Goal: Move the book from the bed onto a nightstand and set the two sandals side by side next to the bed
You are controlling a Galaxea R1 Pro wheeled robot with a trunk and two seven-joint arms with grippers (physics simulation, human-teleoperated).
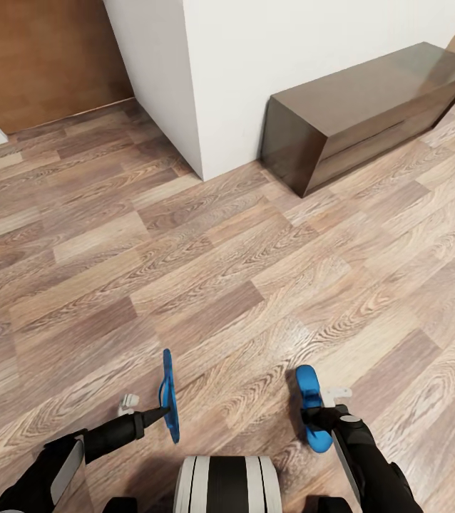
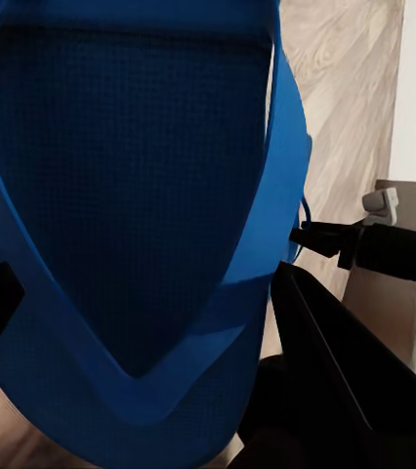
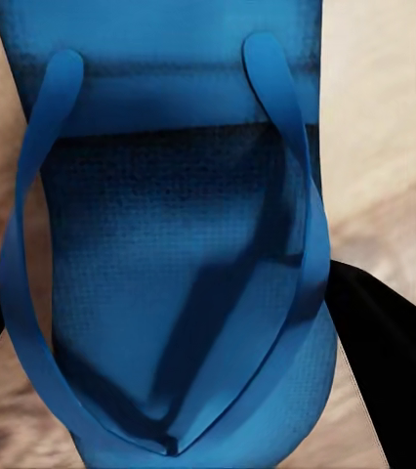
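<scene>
Bare wood-plank floor (image 1: 185, 271), dresser (image 1: 370, 107) by wall; left gripper (image 1: 157, 412) pinches one edge-up sandal (image 1: 168, 402), right gripper (image 1: 320, 417) clamps other sandal (image 1: 312, 413); thin grips may slip in transit.

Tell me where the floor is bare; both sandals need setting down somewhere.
Bare boards run from the left sandal and right sandal up to the white wall corner and dark dresser. Crowded just by the robot's base.
</scene>
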